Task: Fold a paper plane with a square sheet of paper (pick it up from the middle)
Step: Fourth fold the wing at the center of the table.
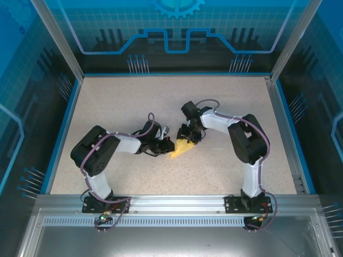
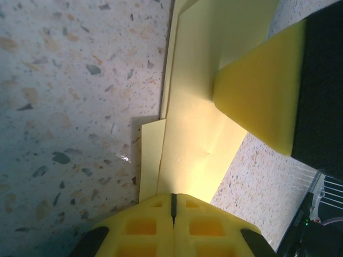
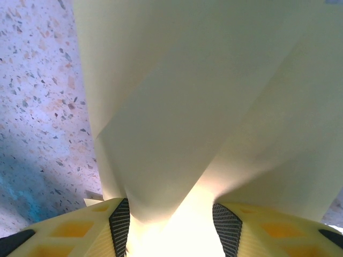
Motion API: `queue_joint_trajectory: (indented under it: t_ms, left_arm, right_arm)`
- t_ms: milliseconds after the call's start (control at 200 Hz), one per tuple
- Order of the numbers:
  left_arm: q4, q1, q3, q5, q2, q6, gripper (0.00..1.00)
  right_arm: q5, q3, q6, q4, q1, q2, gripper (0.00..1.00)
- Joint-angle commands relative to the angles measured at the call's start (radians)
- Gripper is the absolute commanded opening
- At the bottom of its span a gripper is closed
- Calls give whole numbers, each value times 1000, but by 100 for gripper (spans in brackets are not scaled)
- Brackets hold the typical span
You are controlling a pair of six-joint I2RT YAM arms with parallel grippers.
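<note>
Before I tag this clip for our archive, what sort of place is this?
Probably a robot lab test cell: speckled tabletop, metal frame posts with blue circuit-print panels, two arms bolted to a rail, holding yellow paper.

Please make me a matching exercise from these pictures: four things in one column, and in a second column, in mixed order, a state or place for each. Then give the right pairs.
Column one
1. left gripper
2. right gripper
3. pale yellow folded paper
4. speckled beige table top

Column two
A. framed by a blue border
B. fingers apart, paper between them
C. fingers closed together
D. folded in layers on the table

Pairs: 1-C, 2-B, 3-D, 4-A
</note>
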Motion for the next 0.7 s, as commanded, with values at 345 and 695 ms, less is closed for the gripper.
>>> queue_joint_trajectory:
  t_ms: [345, 695]
  left_arm:
    - [-130, 5, 16, -37, 16, 42, 5]
    - [-138, 6, 21, -55, 19, 29, 4]
  right_arm:
    - [-118, -108, -210, 142, -57, -276, 56]
    - [-238, -260, -263, 343, -18, -263, 19]
